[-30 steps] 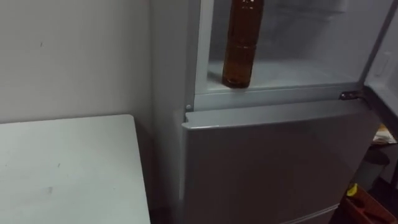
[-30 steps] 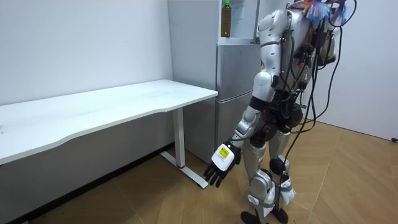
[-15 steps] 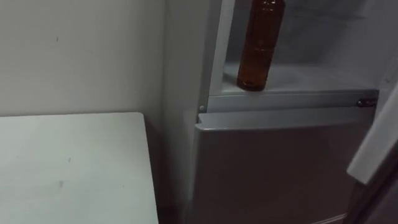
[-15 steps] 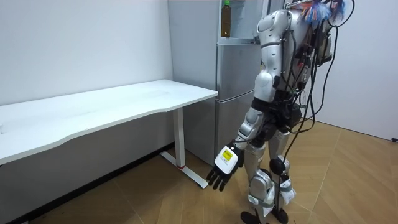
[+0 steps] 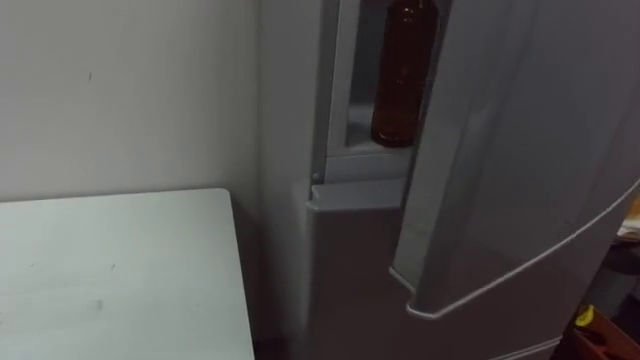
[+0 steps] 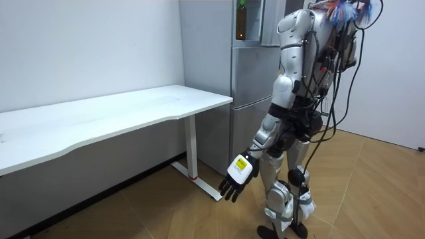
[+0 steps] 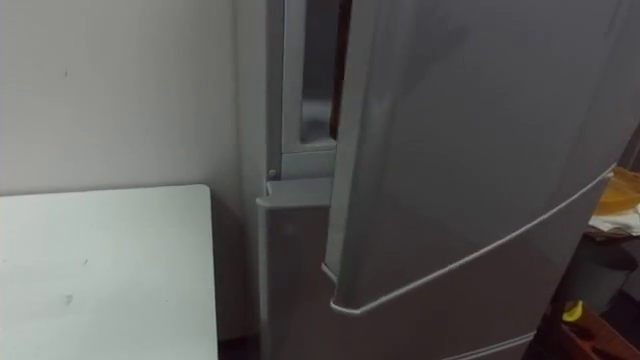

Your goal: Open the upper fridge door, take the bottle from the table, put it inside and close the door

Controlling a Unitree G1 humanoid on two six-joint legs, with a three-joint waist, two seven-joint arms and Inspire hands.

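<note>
Bottle (image 5: 402,75), brown and upright, stands at the top centre of the left eye view on the floor of the upper compartment of the fridge (image 5: 330,110), close to that compartment's left frame. The grey upper door (image 5: 520,150) fills the right half of the frame. It stands partway across the opening, and its edge covers the bottle's right side. Below the compartment is the lower door (image 5: 350,270), flat against the cabinet. A white table (image 5: 110,280) fills the lower left, its corner just beside the fridge's side, with a pale wall (image 5: 120,90) in the upper left. In the right eye view the upper door takes up most of the frame from the centre to the right edge, leaving a narrow dark slot of the compartment at the top centre; whether the bottle is in that slot cannot be told. In the room view the robot stands upright on a wooden floor (image 6: 372,186), right of centre, close in front of the fridge. The bottle is seen at the top centre inside the upper compartment. The left hand (image 6: 237,178) hangs low at the frame's lower centre, beside the table's leg, fingers loose and spread downward, holding nothing.
</note>
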